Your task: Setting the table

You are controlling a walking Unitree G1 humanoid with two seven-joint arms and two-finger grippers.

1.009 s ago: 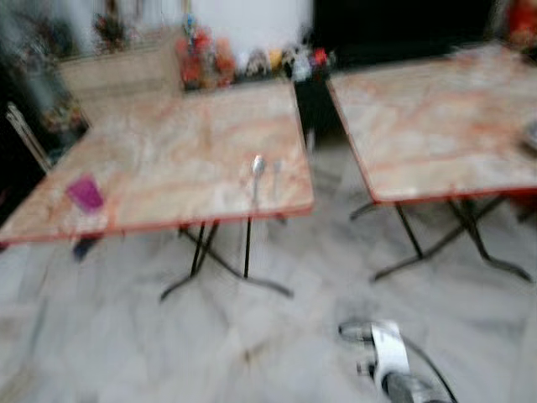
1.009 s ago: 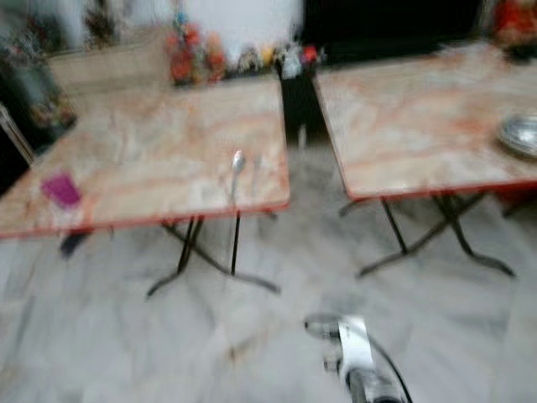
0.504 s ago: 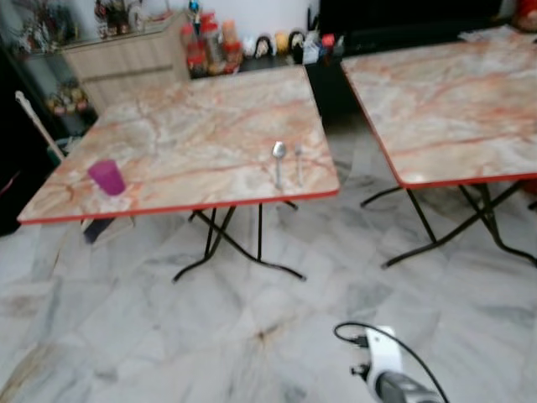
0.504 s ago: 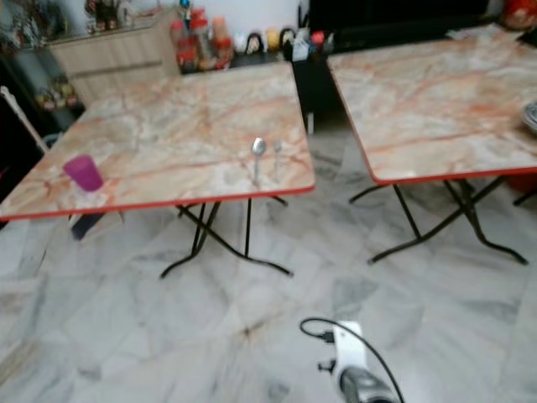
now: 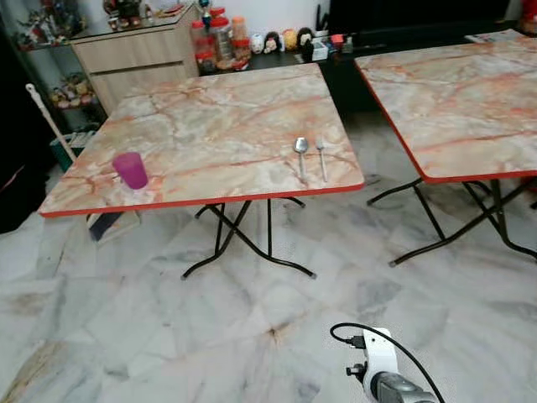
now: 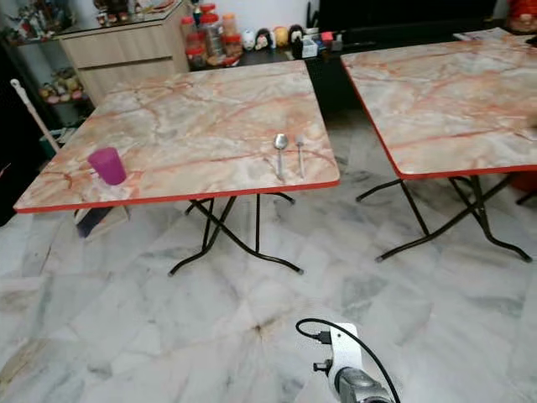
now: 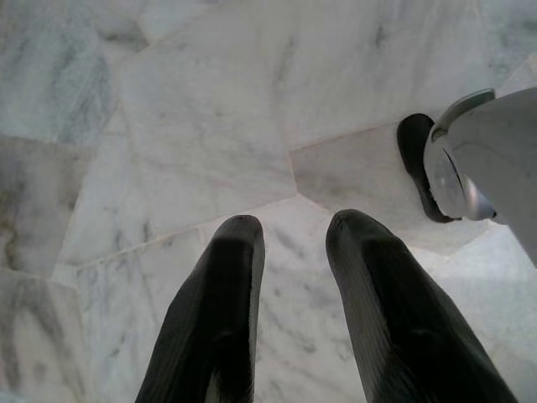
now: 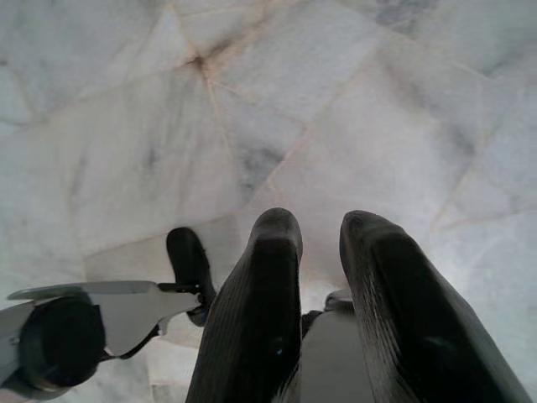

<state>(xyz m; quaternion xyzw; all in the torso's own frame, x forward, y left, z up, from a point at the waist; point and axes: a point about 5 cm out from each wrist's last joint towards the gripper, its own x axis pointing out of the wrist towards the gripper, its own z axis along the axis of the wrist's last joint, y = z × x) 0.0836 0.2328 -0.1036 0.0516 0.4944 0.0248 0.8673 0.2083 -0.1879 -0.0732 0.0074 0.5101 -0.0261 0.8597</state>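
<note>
Spoon (image 5: 300, 151) and fork (image 5: 320, 156) lie side by side, just apart, near the front right corner of the left folding table (image 5: 210, 126), handles toward the red front edge.

Left gripper (image 7: 289, 239): hangs over bare floor, two black fingers (image 7: 220, 302) parted with a gap of tile showing between them, nothing held. The grey right gripper and a black finger of it show just beside it in the wrist view.

Right gripper (image 8: 319, 239): also pointed at the floor, fingers (image 8: 260, 294) slightly apart, empty. Right arm (image 5: 382, 374) shows at the lower edge of the head view, white and silver, with a black cable looped at its wrist.

Surface: table top is marble-patterned in cream and orange veins, red-rimmed, on black crossed folding legs. A purple cup (image 5: 130, 170) stands upright near the front left corner, well apart from the cutlery. A second table (image 5: 453, 92) of the same kind stands to the right, with a gap between the two.

Room: floor (image 5: 168, 336) is pale grey marble tile with irregular joints. A wooden cabinet (image 5: 138, 50) stands behind the left table, with jars (image 5: 220, 34) and small figurines next to it on a dark low unit. A pale stick handle (image 5: 50, 122) leans at the far left.
</note>
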